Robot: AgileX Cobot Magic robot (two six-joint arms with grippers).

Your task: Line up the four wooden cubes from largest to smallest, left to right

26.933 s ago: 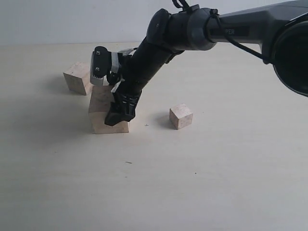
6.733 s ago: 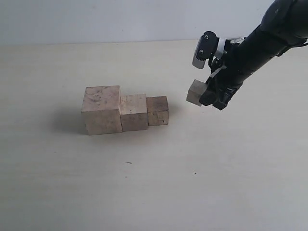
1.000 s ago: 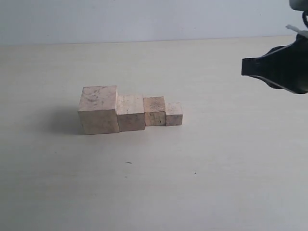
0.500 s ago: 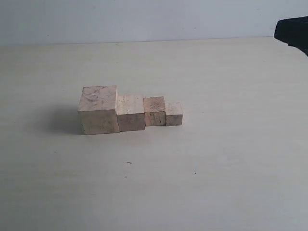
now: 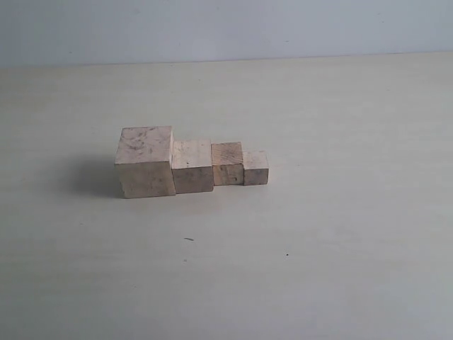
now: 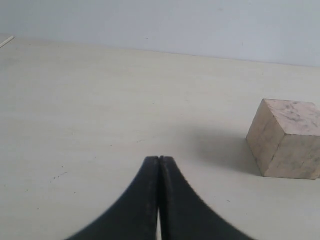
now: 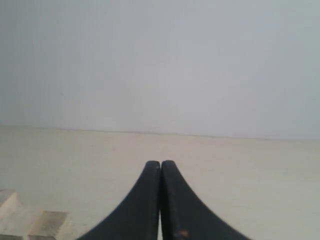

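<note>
Four pale wooden cubes stand in a touching row on the table in the exterior view: the largest cube (image 5: pixel 145 161) at the left, then the second cube (image 5: pixel 192 165), the third cube (image 5: pixel 227 163) and the smallest cube (image 5: pixel 255 167) at the right. Neither arm shows in the exterior view. In the left wrist view my left gripper (image 6: pixel 159 159) is shut and empty, well apart from the largest cube (image 6: pixel 286 138). My right gripper (image 7: pixel 160 163) is shut and empty above the table; cube tops (image 7: pixel 47 224) show at the edge of its view.
The pale table (image 5: pixel 318 248) stretches around the row, with a small dark speck (image 5: pixel 189 239) in front of it. A light wall (image 5: pixel 226 28) rises behind the table's far edge.
The right arm has drawn back to the right and left the exterior view. The four cubes have not moved.
</note>
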